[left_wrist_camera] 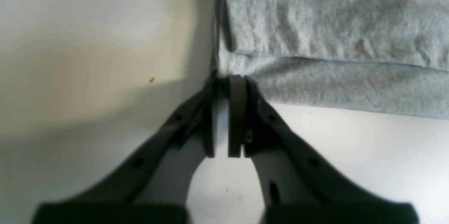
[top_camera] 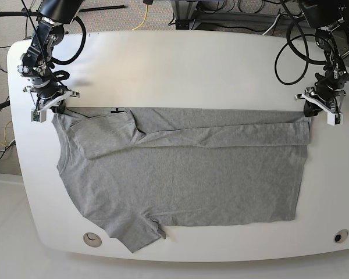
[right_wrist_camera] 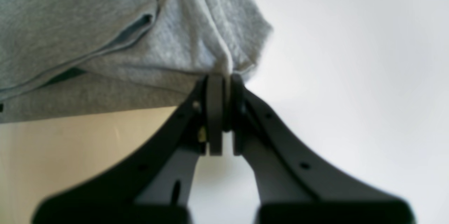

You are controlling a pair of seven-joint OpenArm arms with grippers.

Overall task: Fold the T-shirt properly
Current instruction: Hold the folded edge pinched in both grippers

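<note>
The left hand (left_wrist_camera: 229, 80) is clamped on one far corner of the plain heather-grey cotton T-shirt (top_camera: 180, 174), and the right hand (right_wrist_camera: 224, 78) pinches the opposite far corner. Gripping both ends likely lets the folded edge be carried evenly. The shirt lies flat across the white worktop (top_camera: 180, 64), its far strip and one sleeve already turned in.

Soft heathered cloth T-shirt (top_camera: 186, 174) (matt)
</note>
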